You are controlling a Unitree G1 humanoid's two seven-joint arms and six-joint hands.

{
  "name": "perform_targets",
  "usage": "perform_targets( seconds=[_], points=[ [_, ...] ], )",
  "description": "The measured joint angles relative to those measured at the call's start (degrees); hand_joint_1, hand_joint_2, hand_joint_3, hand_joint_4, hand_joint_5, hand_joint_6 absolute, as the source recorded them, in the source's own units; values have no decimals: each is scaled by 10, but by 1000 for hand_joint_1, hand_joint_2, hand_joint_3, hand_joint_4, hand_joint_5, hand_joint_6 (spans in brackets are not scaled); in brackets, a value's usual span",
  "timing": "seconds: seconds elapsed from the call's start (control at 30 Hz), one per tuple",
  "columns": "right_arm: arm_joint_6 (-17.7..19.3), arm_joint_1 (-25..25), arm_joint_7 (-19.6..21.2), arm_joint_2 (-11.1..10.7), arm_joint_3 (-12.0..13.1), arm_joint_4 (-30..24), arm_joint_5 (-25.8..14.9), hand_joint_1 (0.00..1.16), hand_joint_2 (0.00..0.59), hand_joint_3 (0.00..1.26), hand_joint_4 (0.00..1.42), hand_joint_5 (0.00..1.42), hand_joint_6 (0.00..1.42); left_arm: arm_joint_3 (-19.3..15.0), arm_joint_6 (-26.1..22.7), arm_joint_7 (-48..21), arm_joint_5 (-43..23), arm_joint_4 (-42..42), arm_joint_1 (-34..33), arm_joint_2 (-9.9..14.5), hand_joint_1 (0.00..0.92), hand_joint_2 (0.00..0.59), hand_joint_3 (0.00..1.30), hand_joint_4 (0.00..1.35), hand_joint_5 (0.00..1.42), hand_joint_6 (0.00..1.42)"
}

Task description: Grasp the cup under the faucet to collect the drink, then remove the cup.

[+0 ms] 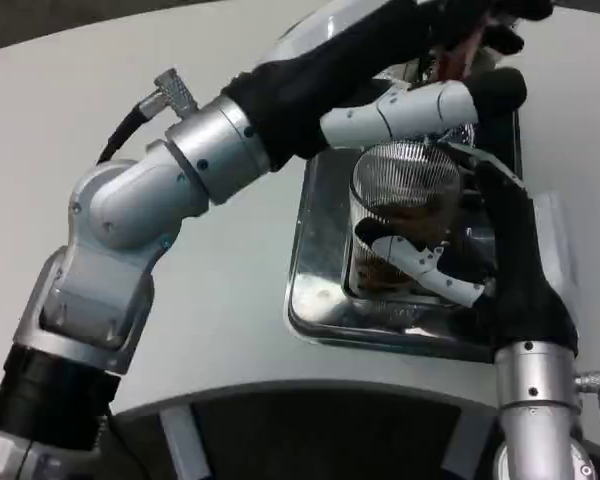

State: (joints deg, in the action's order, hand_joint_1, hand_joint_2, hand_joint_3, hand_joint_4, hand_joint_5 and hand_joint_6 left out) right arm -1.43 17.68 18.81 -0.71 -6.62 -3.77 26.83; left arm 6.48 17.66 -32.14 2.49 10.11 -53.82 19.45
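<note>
right hand (450,190) fingers curled closed; left arm (280,120) reaches across.

Right hand (450,220) around cup (405,215) (ribbed, clear)

No text, label, brand, number or sign can be read anywhere in the picture
</note>
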Motion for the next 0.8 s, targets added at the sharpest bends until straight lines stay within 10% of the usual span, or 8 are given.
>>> perform_targets(
  seconds=[0.8],
  points=[
    [42, -10, 3, -2, 27, 5, -12, 788, 255, 531, 565, 610, 602, -53, -15, 11, -47, -108, 36, 5, 0, 88, 215, 267, 335, 363]
  ],
)
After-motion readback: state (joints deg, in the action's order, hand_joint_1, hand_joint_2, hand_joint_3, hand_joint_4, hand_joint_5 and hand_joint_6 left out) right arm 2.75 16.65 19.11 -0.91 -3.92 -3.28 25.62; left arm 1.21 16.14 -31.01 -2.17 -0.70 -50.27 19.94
